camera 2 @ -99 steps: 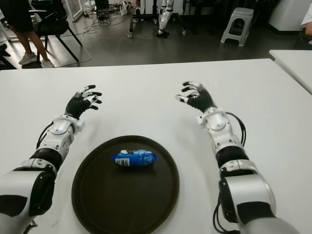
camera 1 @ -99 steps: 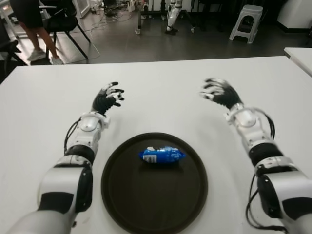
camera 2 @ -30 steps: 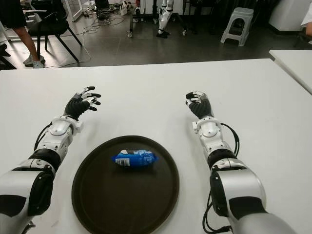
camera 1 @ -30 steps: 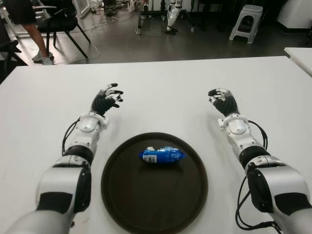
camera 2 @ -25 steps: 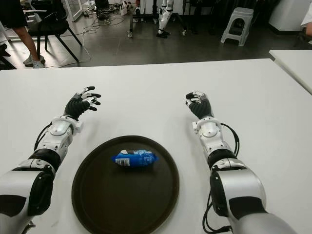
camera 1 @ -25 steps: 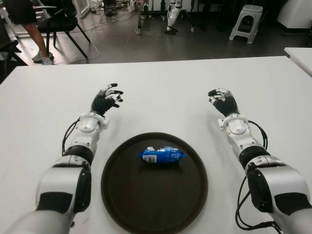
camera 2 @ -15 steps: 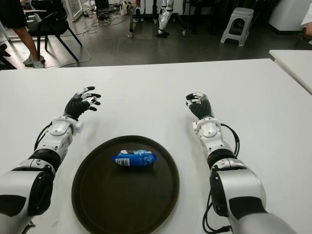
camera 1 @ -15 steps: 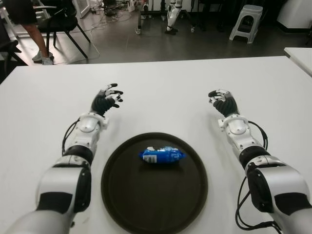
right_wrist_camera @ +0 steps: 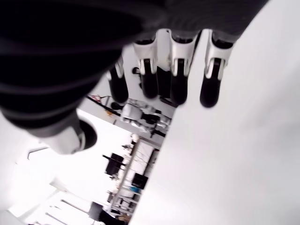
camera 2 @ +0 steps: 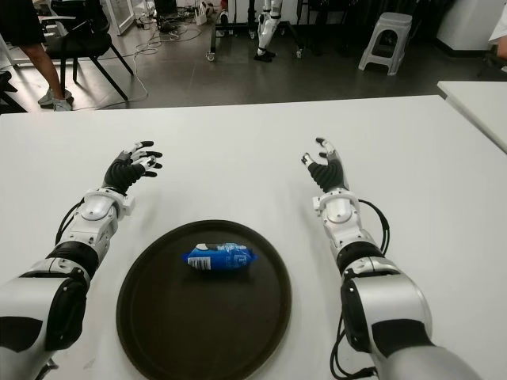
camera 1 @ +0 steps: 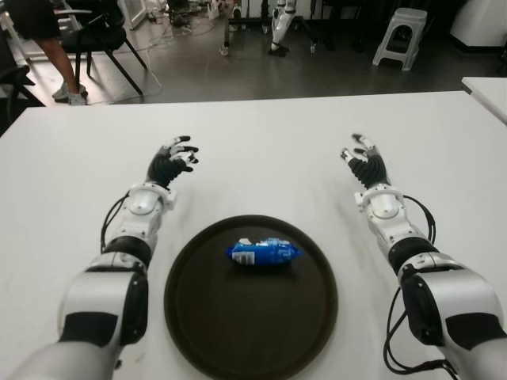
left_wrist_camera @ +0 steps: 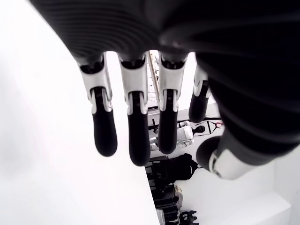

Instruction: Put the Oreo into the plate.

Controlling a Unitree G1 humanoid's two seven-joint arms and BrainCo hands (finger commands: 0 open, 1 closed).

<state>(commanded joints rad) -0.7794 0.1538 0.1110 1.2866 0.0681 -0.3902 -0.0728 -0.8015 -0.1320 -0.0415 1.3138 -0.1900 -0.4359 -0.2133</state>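
Observation:
A blue Oreo packet [camera 1: 263,252] lies inside the dark round plate [camera 1: 238,332], toward its far side. My left hand [camera 1: 171,162] hovers over the white table beyond the plate's left edge, fingers spread and holding nothing. On the other side, beyond the plate's right edge, my right hand [camera 1: 364,161] is raised with its fingers stretched out and nothing in it. Both wrist views show straight fingers [left_wrist_camera: 133,122] [right_wrist_camera: 176,75] with only bare table and room behind them.
The white table [camera 1: 261,142] spreads wide around the plate. Past its far edge are a chair [camera 1: 103,36], a person's legs [camera 1: 55,55] and a grey stool [camera 1: 400,36]. A second white table [camera 1: 487,91] shows at the right.
My right hand has uncurled, its fingers now stretched straight. Earlier it drew in from farther forward. The left hand stayed about the same. The Oreo packet has not moved.

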